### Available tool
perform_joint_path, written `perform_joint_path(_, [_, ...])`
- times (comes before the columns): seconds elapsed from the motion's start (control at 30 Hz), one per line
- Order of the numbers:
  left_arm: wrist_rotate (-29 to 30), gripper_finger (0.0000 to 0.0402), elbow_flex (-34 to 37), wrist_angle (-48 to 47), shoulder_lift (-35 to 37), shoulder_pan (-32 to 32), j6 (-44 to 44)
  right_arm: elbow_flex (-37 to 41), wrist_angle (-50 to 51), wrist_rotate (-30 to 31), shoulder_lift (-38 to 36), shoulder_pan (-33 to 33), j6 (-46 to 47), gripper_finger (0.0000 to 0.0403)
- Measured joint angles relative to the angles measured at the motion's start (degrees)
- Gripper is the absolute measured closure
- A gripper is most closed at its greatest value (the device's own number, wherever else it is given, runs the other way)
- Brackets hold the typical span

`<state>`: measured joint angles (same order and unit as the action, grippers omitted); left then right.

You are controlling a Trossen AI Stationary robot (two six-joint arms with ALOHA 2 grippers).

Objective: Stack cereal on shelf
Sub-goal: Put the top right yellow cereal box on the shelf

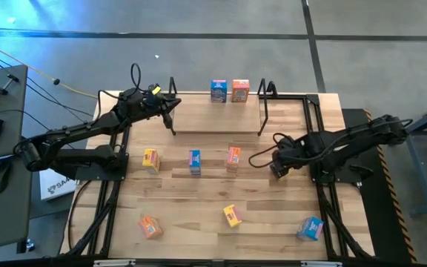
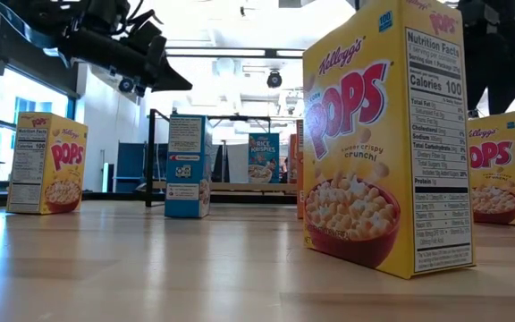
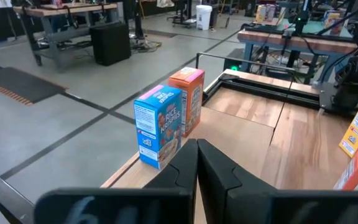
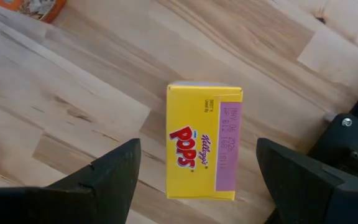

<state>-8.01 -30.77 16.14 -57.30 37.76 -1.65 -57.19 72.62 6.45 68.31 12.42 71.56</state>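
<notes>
R gripper [image 1: 279,165] jaws are spread wide and empty. A yellow Pops box [image 4: 202,142] stands on the table [image 1: 199,200] directly under them, centred in the gap. The top's long axis runs crosswise to the closing line, so we'd pinch the narrow width. L gripper [image 1: 170,104] is pinched closed, holding nothing, by the shelf [image 1: 217,120] end.

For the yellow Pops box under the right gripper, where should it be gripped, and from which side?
Grip from above. The Pops box stands upright with its top flap facing the right gripper. The open fingers already straddle the flap's shorter span, so closing near the top edge would likely press the two broad faces.
</notes>
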Motion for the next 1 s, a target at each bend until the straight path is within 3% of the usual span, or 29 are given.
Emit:
perform_joint_path(0.23, [0.0,0.0401,0.0,-0.5,0.0,0.0,0.0,4.9,-6.8,-3.8,0.0,-0.6,-1.0,0.0107])
perform_joint_path(0.47, [0.0,0.0401,0.0,-1.4,0.0,0.0,-0.1,6.8,-9.1,-3.7,0.0,-2.0,-0.4,0.0113])
perform_joint_path(0.83, [0.0,0.0401,0.0,-1.5,0.0,0.2,-0.5,6.8,-9.1,-3.5,0.0,-4.3,-3.1,0.0202])
perform_joint_path(1.0, [0.0,0.0401,0.0,-1.6,0.0,0.2,-0.2,6.8,-9.4,-3.6,0.0,-4.6,-4.5,0.0221])
